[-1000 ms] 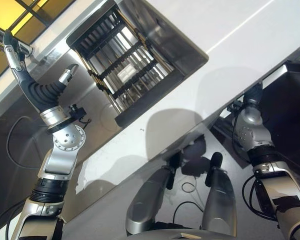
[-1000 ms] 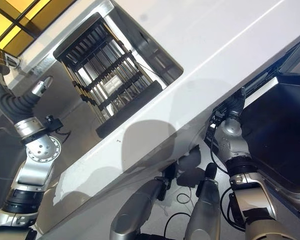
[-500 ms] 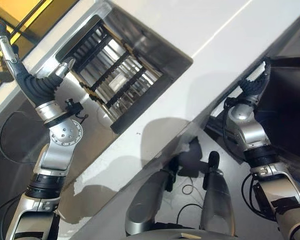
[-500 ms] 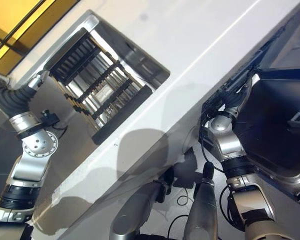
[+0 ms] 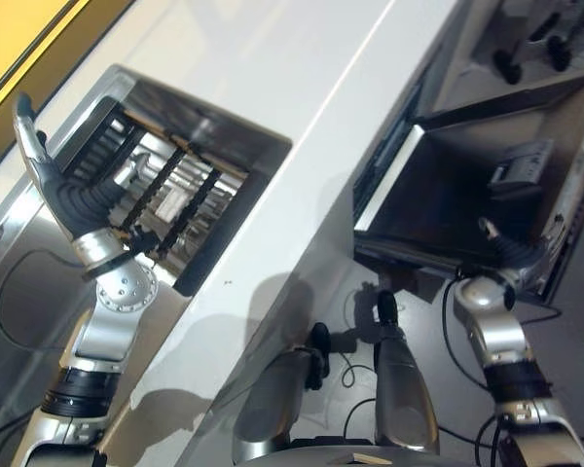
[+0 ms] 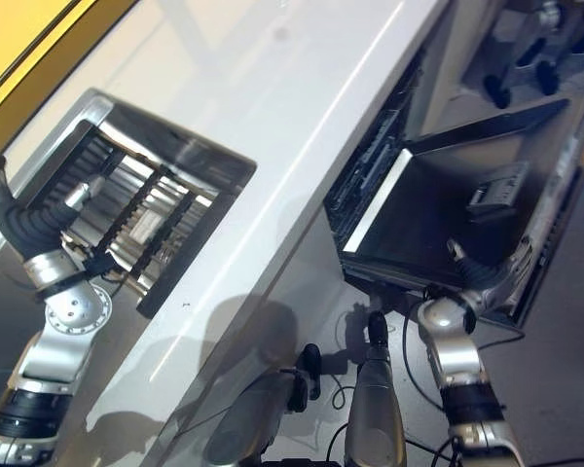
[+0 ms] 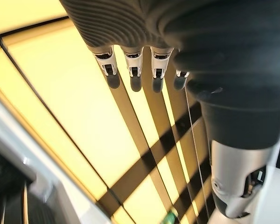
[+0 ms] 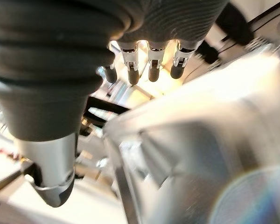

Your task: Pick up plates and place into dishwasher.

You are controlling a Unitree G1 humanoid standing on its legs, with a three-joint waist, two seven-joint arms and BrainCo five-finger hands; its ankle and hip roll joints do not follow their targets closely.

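Plates: none made out for sure. Neither hand carries one. Only likely spot is the black-barred wire rack [image 5: 165, 195] down in the recessed steel sink [image 5: 236, 146]. Pale shiny slats sit btwn its bars, but can't tell if any is a plate, so plate facing and long axis unreadable. If they are plates they'd stand on edge across the bars (judgement). Rack bars run diagonally, near-left to far-right.

Dark dishwasher door [image 5: 457, 185]: well to the right of the sink, dropped open, inner face up. Hinge edge runs along the front of the white countertop [image 5: 273, 68], free edge points away from it.

L hand [image 5: 41, 170]: raised at the sink's left rim, fingers straight, nothing in it. R hand [image 5: 514, 255]: far from the sink, low at the door's near corner, fingers extended, empty.

Risks (judgement):
- L hand goes in blind and dark tips snag the bars.
- Edge-on plate gives a thin pinch and slips.
- Long carry from sink to door, so a swing could clip the counter front.
- R hand close to the door edge and may knock it.
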